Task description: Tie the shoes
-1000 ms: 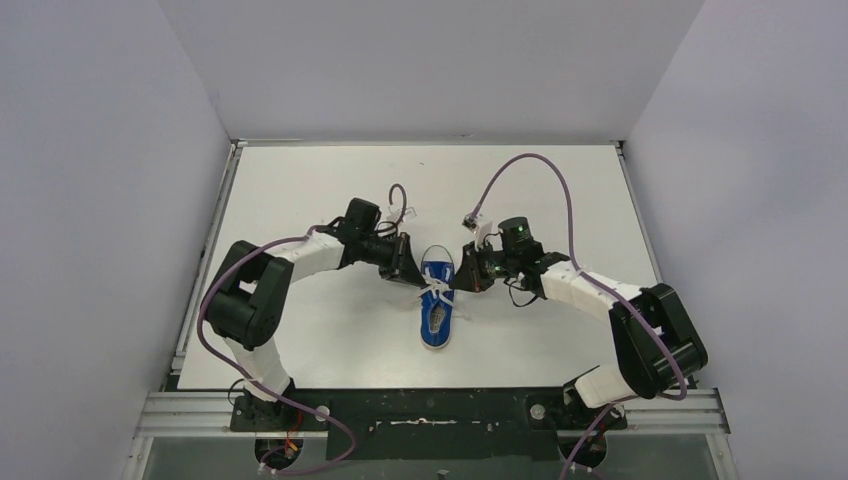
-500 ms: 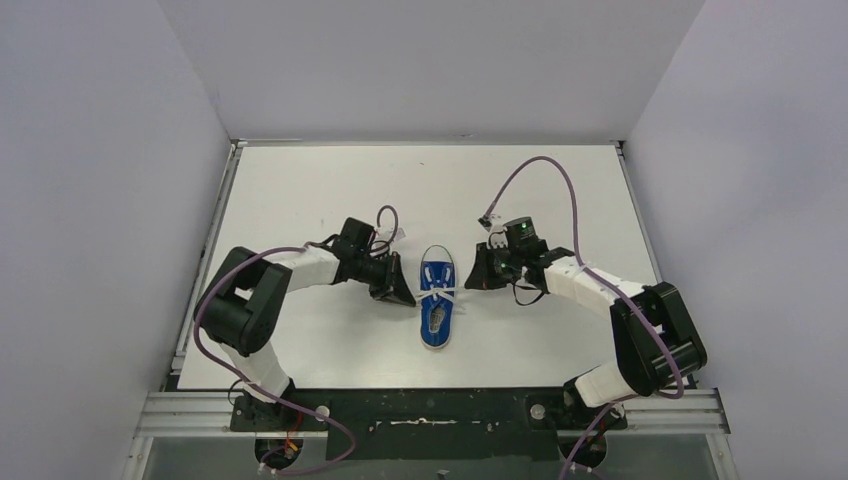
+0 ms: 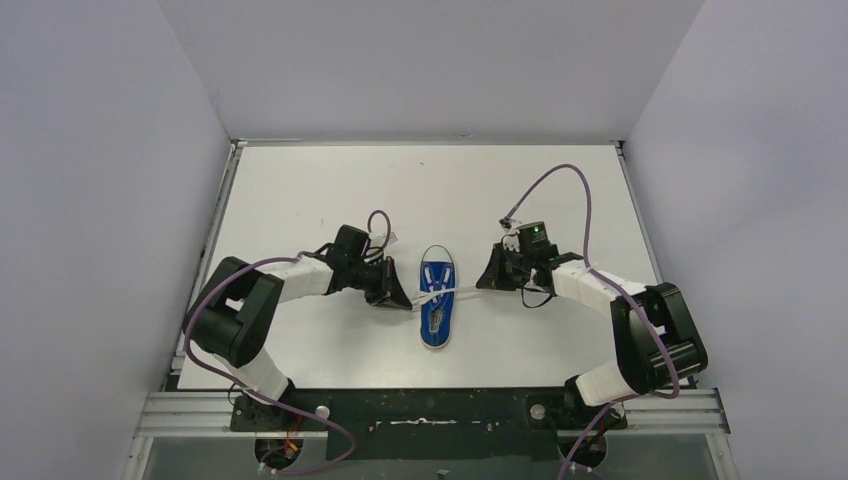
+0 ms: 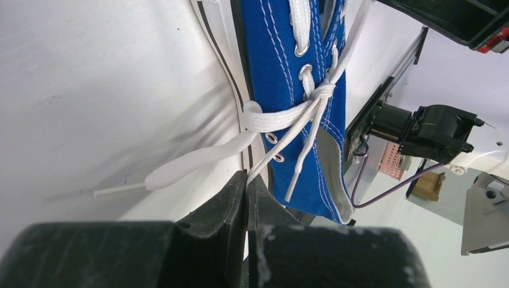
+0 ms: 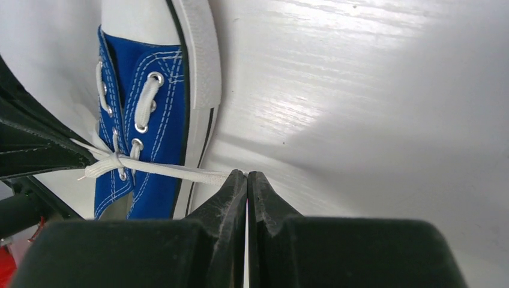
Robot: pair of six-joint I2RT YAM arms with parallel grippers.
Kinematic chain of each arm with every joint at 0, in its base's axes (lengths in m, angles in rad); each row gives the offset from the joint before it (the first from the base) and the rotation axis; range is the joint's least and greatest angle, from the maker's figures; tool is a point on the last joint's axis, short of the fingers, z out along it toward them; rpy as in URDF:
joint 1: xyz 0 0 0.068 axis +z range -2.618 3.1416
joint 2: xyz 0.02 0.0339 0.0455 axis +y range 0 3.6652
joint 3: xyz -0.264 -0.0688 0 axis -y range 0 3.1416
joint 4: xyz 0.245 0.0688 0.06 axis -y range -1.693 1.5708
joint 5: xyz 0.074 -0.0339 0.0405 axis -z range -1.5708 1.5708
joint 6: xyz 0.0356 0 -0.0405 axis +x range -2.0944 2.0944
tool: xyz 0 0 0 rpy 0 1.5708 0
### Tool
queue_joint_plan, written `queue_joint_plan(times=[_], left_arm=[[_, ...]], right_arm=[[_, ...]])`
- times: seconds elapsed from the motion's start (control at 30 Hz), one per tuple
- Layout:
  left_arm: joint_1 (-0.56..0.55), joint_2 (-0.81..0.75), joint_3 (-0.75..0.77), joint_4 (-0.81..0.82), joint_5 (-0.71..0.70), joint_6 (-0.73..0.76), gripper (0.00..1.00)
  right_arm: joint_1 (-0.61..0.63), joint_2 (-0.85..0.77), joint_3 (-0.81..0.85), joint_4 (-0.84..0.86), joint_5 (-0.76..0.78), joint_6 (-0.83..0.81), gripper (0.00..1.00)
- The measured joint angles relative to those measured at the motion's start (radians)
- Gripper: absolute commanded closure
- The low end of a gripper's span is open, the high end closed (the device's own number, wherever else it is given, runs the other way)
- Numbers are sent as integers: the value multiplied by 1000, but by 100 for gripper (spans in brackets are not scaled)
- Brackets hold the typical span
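The shoe (image 3: 437, 310), a small blue sneaker with a white sole rim, lies mid-table with its toe pointing away from the arm bases. Its white laces cross in a knot (image 4: 324, 91) over the eyelets. Just left of the shoe, my left gripper (image 3: 404, 299) is shut on one lace strand (image 4: 282, 141), which runs from the knot into the closed fingertips (image 4: 237, 192). A loose flat lace end (image 4: 192, 162) lies on the table beside it. Right of the shoe, my right gripper (image 3: 482, 283) is shut on the other lace (image 5: 180, 173), stretched taut from the knot (image 5: 114, 161).
The white table (image 3: 300, 190) is bounded by grey walls on three sides and a metal rail (image 3: 430, 410) at the near edge. Purple cables (image 3: 560, 180) loop above both wrists.
Both grippers have moved outward, away from the shoe and each other, drawing the laces out sideways and tightening the knot. The shoe has stayed where it was.
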Motion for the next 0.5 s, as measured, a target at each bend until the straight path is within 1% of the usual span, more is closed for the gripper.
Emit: queue_joint_plan(times=[0.23,0.5], left_arm=[[0,-22,-22,25,-16,-7,100],[0,-22,-37,43,-17,0,100]], right_arm=[[-71,11,-68,68,-48,66,100],[-89,40,-85,122,-92,80,100]])
